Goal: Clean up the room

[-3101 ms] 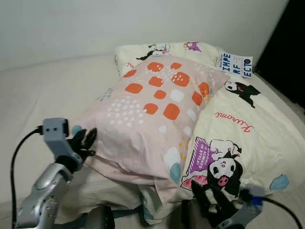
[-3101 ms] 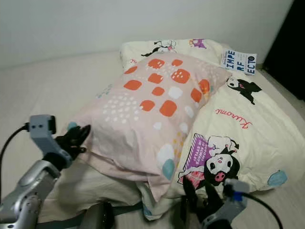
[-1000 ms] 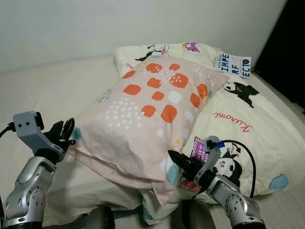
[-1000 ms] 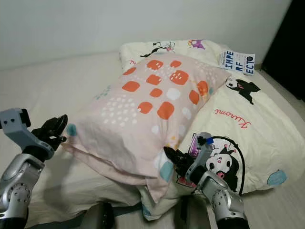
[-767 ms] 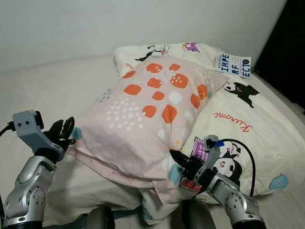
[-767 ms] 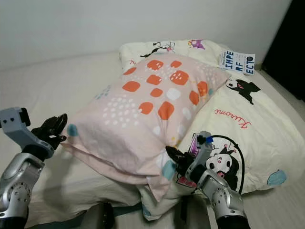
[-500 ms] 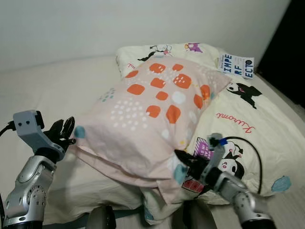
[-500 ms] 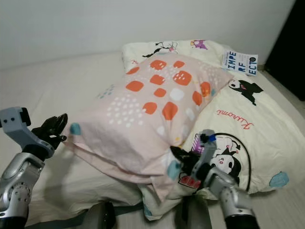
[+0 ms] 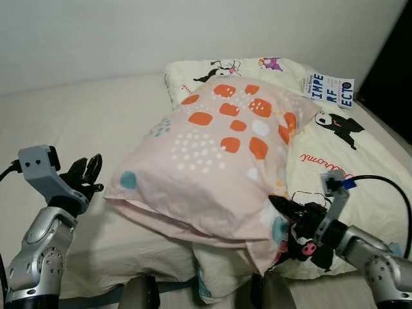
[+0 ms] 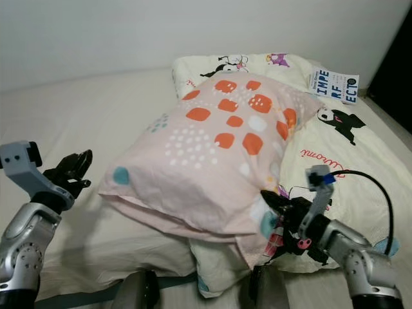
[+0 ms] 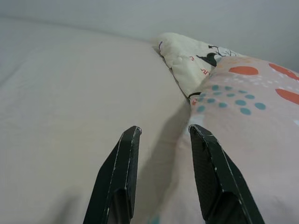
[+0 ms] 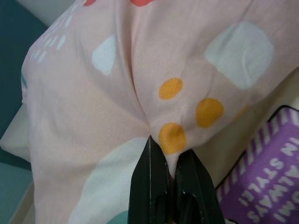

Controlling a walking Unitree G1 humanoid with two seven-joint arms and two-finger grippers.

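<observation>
Pink pillow (image 9: 219, 161) pinched in right gripper (image 12: 168, 161), on bed (image 9: 96, 122)

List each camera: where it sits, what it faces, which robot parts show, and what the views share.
Left eye view: head, looking down at the bed; left gripper and right gripper show.
Right eye view: stereo twin, same scene.
Left wrist view: along open fingers beside the pink pillow.
Right wrist view: along fingers shut on the pillow's fabric.
Shared: the pink pillow appears in all four.
</observation>
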